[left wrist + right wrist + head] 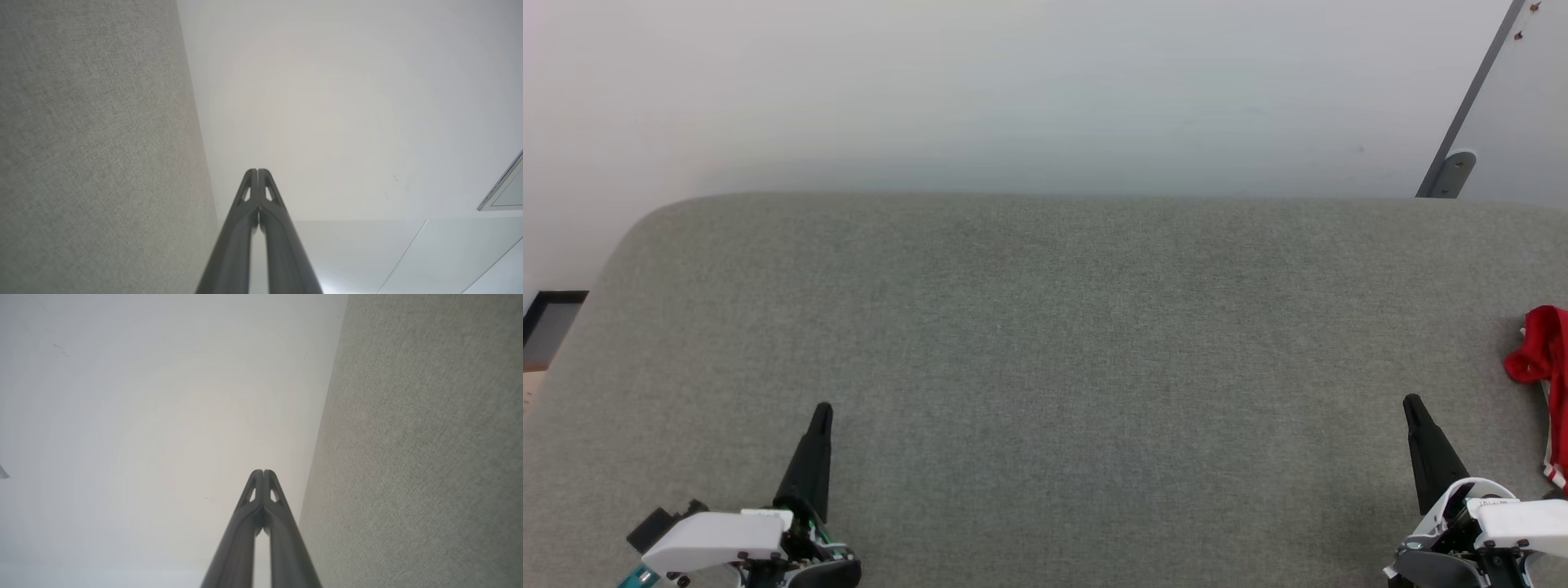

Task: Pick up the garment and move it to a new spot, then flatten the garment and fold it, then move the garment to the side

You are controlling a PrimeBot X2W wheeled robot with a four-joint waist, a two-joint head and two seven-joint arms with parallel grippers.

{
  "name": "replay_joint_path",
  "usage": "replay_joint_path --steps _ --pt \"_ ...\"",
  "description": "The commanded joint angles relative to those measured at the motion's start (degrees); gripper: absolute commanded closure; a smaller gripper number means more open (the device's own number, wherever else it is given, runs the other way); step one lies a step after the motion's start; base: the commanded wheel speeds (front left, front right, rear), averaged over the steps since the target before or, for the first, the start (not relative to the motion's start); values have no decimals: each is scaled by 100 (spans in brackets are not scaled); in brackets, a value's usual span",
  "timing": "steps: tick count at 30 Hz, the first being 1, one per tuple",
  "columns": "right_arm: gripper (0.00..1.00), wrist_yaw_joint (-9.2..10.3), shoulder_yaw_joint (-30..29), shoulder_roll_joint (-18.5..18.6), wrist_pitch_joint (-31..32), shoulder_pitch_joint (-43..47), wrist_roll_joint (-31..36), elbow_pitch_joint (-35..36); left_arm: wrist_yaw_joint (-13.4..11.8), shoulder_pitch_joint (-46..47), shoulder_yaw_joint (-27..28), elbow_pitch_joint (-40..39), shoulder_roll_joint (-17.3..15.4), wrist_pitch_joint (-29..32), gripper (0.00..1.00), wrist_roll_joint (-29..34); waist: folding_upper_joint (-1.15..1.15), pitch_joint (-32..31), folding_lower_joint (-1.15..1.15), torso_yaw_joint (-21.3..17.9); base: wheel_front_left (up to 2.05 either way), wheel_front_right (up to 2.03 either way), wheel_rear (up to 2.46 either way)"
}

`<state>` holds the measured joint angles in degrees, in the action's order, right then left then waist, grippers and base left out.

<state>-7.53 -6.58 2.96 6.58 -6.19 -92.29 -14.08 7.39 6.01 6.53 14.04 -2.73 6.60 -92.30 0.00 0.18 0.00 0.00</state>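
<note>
A bunched red garment with a strip of red-white trim lies at the right edge of the grey fabric surface, mostly cut off by the head view's border. My right gripper stands at the lower right, a short way left of and below the garment, not touching it. At the lower left is my left gripper. Both are shut with nothing held; the wrist views show the left gripper and the right gripper with tips pressed together, pointing past the surface toward the wall.
A pale wall rises behind the surface's far edge. A grey panel with a bracket leans at the back right. A dark framed thing sits off the surface's left side.
</note>
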Motion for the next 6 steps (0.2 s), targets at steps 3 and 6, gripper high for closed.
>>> replay_joint_path --steps 3,6 --pt "100 8 1 -20 12 -14 -24 16 19 54 8 3 -5 8 100 -20 0 0 0 0 0 0 0" --pt "100 8 1 -20 12 -14 -24 16 19 54 7 3 -5 8 100 -21 0 0 0 0 0 0 0"
